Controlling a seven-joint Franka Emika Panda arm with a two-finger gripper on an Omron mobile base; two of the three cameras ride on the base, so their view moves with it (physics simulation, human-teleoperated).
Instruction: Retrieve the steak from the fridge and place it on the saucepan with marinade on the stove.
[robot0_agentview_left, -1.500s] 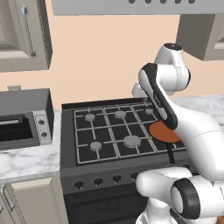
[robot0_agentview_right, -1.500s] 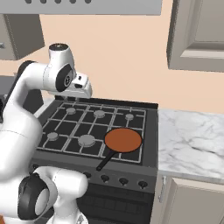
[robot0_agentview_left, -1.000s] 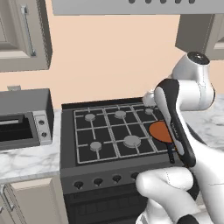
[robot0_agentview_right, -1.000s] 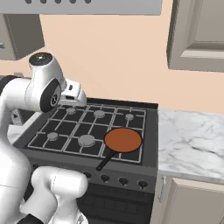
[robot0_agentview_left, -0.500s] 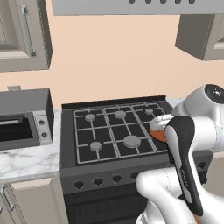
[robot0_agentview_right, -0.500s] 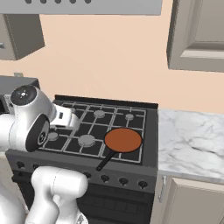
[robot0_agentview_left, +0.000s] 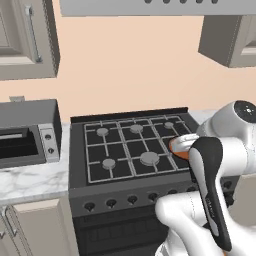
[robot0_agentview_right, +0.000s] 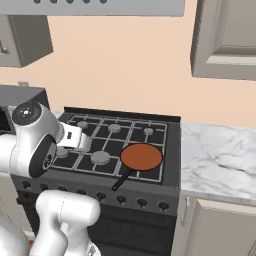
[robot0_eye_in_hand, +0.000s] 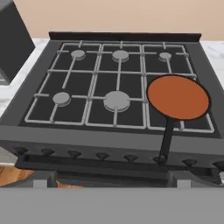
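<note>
stove (robot0_eye_in_hand: 118, 94): I see it square ahead in the hand view, five burners, knob row along its front edge.
pan (robot0_eye_in_hand: 178, 97): on the stove's front-right burner, orange-brown inside, nothing lying in it. Handle (robot0_eye_in_hand: 166, 141) runs back over the stove's front edge toward the knobs.
pan, base views: same spot on the stove (robot0_agentview_right: 141, 156); from the left my own arm covers most of it (robot0_agentview_left: 178, 145).
steak: can't locate it from here.
tool: pulled back in front of the stove, camera looking down at it; I can't tell if it's released or clenched.
tabletop (robot0_agentview_right: 220, 160): marble, right of the stove.
microwave (robot0_agentview_left: 25, 132): left of the stove on the tabletop.
</note>
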